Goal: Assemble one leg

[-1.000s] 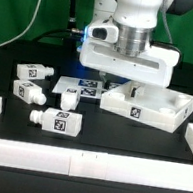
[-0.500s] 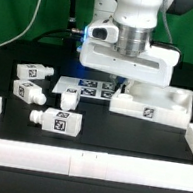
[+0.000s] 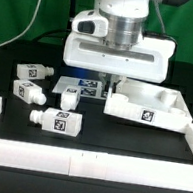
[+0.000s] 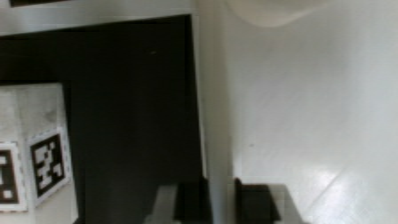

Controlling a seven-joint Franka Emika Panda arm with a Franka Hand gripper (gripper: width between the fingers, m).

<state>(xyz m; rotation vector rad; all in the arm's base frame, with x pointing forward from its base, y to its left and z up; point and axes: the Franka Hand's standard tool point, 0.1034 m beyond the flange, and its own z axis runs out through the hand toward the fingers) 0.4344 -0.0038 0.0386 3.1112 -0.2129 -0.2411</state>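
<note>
In the exterior view there is one claw (image 3: 112, 84), hanging down from the white wrist block, its tips at the near corner of the single white panel (image 3: 149, 106). The panel reaches away from the claw toward the exterior view's right and sits tilted. The fingers are clamped on the panel's wall.

There are four legs, all lying on the black table (image 3: 128, 140) to the exterior view's left of the claw. The leg (image 3: 69, 97) with its knob toward the camera is closest to it. The front leg (image 3: 58, 121) lies on its side, nearer the camera. The middle leg (image 3: 26, 92) and the back leg (image 3: 33, 72) are farthest out. None touches the claw.

One marker board (image 3: 86, 87) lies just behind and beside the claw.

In the wrist view the panel (image 4: 302, 110) fills the area next to the claw (image 4: 222, 200). Two finger stubs show, one dark finger (image 4: 260, 198) against the white surface. A white tagged block (image 4: 32, 150) lies apart across the black table; it is too cropped to name.
</note>
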